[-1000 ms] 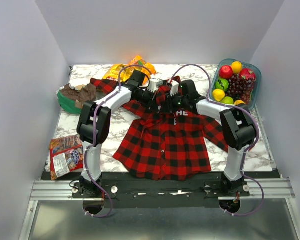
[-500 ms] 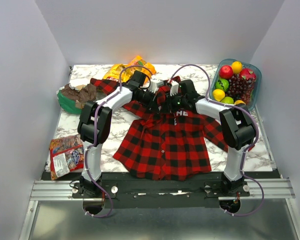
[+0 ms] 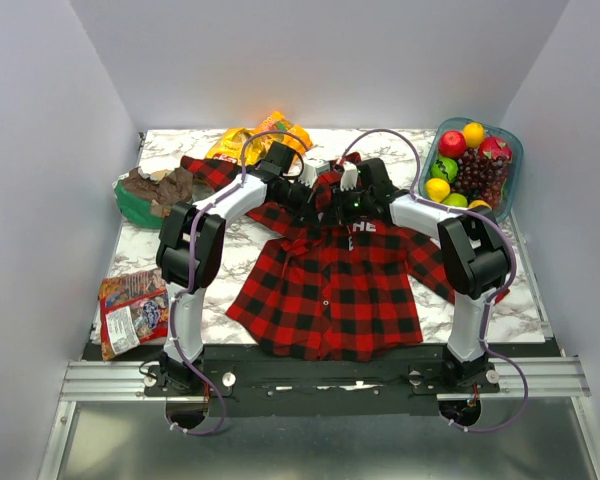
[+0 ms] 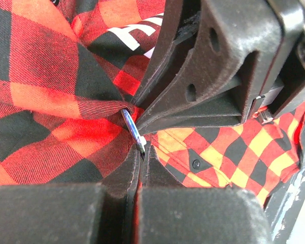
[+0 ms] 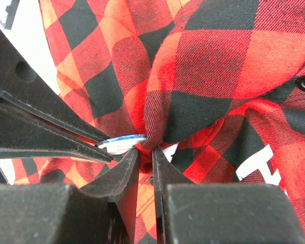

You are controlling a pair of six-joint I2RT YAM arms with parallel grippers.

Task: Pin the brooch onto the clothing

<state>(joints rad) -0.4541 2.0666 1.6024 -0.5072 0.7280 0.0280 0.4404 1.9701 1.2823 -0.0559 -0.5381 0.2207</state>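
Note:
The clothing (image 3: 330, 285), a red and black plaid shirt with white letters, lies flat in the middle of the table. Both grippers meet at its collar area. My left gripper (image 3: 310, 200) is shut on the brooch (image 4: 133, 133), a thin disc seen edge-on, bluish and white. The left wrist view shows the left gripper (image 4: 142, 152) pressing the disc against a raised fold of shirt (image 4: 40, 101). My right gripper (image 5: 146, 152) is shut on that fold of plaid fabric (image 5: 218, 66). The brooch (image 5: 122, 142) touches the fold just left of the right gripper's fingertips. In the top view the brooch shows as a small pale spot between the gripper (image 3: 342, 203) tips.
A clear container of fruit (image 3: 515, 160) stands at the back right. Orange snack bags (image 3: 255, 140) lie at the back centre. A green bag with brown items (image 3: 145, 195) is at the left, and a snack packet (image 3: 130, 312) lies near the front left edge.
Both grippers stay together at the collar. The left arm has shifted very slightly to the right.

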